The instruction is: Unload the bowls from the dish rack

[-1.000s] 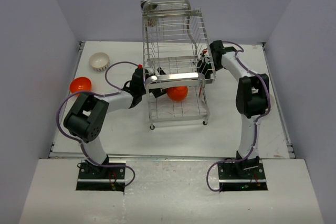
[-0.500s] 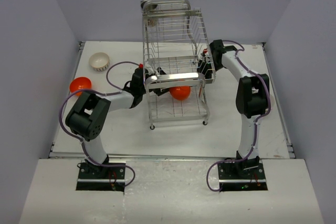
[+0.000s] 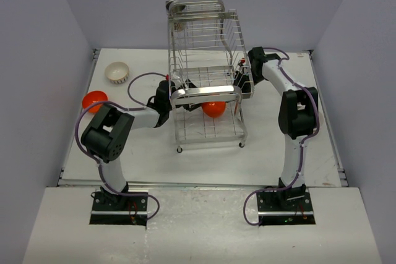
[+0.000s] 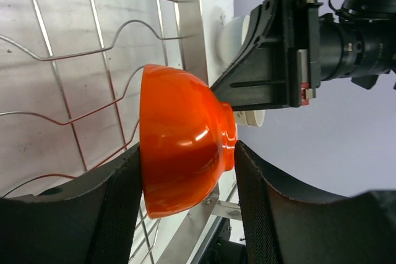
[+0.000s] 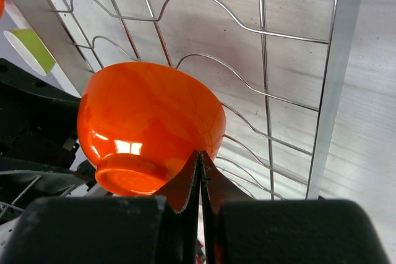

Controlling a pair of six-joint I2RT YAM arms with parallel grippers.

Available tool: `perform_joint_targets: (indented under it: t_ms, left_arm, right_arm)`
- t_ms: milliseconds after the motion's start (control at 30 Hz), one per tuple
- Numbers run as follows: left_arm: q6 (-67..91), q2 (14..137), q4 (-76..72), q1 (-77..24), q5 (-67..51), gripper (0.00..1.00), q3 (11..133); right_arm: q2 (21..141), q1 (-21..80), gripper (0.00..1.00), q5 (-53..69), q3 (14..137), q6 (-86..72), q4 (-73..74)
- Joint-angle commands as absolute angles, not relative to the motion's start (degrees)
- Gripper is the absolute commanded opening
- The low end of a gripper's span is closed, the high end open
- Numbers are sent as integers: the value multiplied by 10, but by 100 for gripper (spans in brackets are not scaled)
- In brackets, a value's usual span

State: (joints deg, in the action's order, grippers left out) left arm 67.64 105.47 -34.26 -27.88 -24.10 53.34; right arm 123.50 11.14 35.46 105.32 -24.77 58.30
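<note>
The chrome wire dish rack [image 3: 207,94] stands mid-table. An orange bowl [image 3: 213,109] stands on edge in its lower tier. My left gripper [image 3: 180,100] reaches in from the left and is closing on this bowl [image 4: 182,146], one finger at its rim, the other at its foot. My right gripper [image 3: 240,80] is at the rack's right side. It is shut and empty, its tips [image 5: 200,156] touching the bowl's [image 5: 148,122] outer wall. A second orange bowl [image 3: 93,98] and a white ribbed bowl [image 3: 116,72] sit on the table at the left.
The rack's upper tier [image 3: 198,13] rises high at the back, with small pale round things at its back left [image 3: 176,9]. The wavy wires of the lower shelf [image 5: 247,29] lie behind the bowl. Purple-grey walls enclose the table on three sides.
The orange bowl in the rack has shifted a little to the right. The left arm's elbow has swung forward and right. The right arm has barely moved.
</note>
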Motion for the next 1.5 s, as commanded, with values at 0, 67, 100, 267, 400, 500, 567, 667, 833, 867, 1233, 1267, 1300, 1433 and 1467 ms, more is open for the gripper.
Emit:
perform_joint_targets:
  t_ms: [0, 67, 100, 267, 400, 500, 567, 667, 833, 867, 1233, 1267, 1300, 1433, 1467]
  left_arm:
    - [692, 1057, -419, -279, -260, 59, 542]
    - [696, 1060, -428, -279, -264, 58, 542]
    - [700, 1064, -441, -279, -266, 58, 541]
    - [721, 1084, -477, -279, -278, 53, 541]
    - [731, 1096, -494, -279, -282, 51, 541]
    - [740, 1101, -508, -279, -286, 48, 540]
    - [747, 1104, -522, -279, -288, 43, 539]
    - [758, 1107, -547, -279, -293, 39, 534]
    - [777, 1116, -575, -279, -298, 38, 527]
    - [781, 1119, -590, -279, -300, 38, 526]
    - [791, 1144, -595, -279, -328, 31, 535]
    - [788, 1141, -592, -279, -331, 29, 534]
    - [784, 1141, -589, -279, -333, 27, 534]
    - [782, 1136, -584, -279, -336, 22, 530]
    - [783, 1136, -586, -279, -340, 20, 530]
  right_arm:
    - [1233, 113, 0, 355, 1070, -240, 589]
    - [1235, 113, 0, 356, 1070, -240, 590]
    - [1235, 113, 0, 356, 1073, -241, 590]
    - [1237, 112, 0, 355, 1073, -241, 590]
    - [1236, 113, 0, 355, 1071, -241, 590]
    - [1235, 112, 0, 354, 1072, -241, 590]
    - [1235, 113, 0, 354, 1073, -242, 590]
    - [1235, 112, 0, 359, 1075, -243, 589]
    - [1235, 113, 0, 359, 1071, -243, 588]
    - [1234, 112, 0, 357, 1070, -243, 587]
    - [1225, 112, 0, 351, 1056, -243, 581]
    - [1225, 112, 0, 352, 1055, -243, 580]
    - [1223, 112, 0, 353, 1053, -245, 577]
    - [1220, 112, 0, 355, 1047, -248, 573]
    - [1220, 112, 0, 354, 1045, -248, 573]
